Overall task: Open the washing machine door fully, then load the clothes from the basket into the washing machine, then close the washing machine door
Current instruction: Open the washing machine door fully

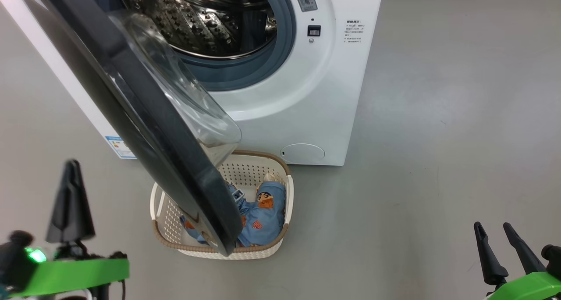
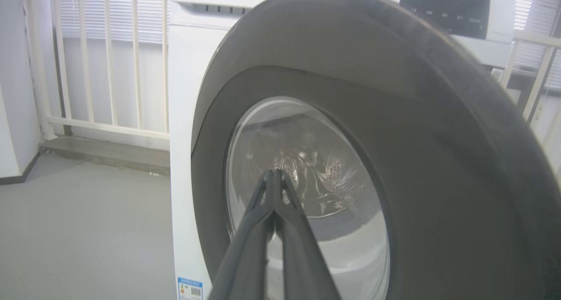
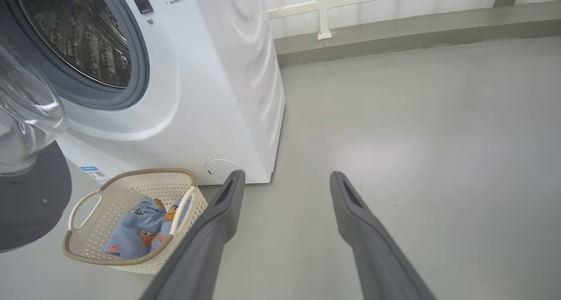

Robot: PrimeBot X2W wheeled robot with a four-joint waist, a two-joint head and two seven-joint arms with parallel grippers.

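My left end effector (image 1: 71, 166) sits nearest, at 8 o'clock in the head view, its two dark fingers pressed tip to tip with nothing between them. In the left wrist view those closed tips (image 2: 274, 175) point at the glass of the washing machine door (image 2: 394, 159); I cannot tell whether they touch it. My right end effector (image 1: 493, 227) is at 4 o'clock, fingers spread wide and empty, over bare grey floor (image 1: 438, 159); the right wrist view shows the same wide gap (image 3: 287, 177).

Further out, at about 6 o'clock, the basket (image 1: 252, 170) stands on the floor just in front of the washing machine (image 1: 307, 94). The clothes (image 1: 263, 212) lie inside it, a blue heap with a cartoon face showing.

The door (image 1: 144, 129) is swung out from its hinge side at 10 o'clock, its black rim reaching over the basket's left half and its glass bowl (image 1: 184, 94) facing the drum. Beyond it, at 12 o'clock, the steel drum (image 1: 197, 23) stands open inside the grey-blue seal (image 1: 263, 67).
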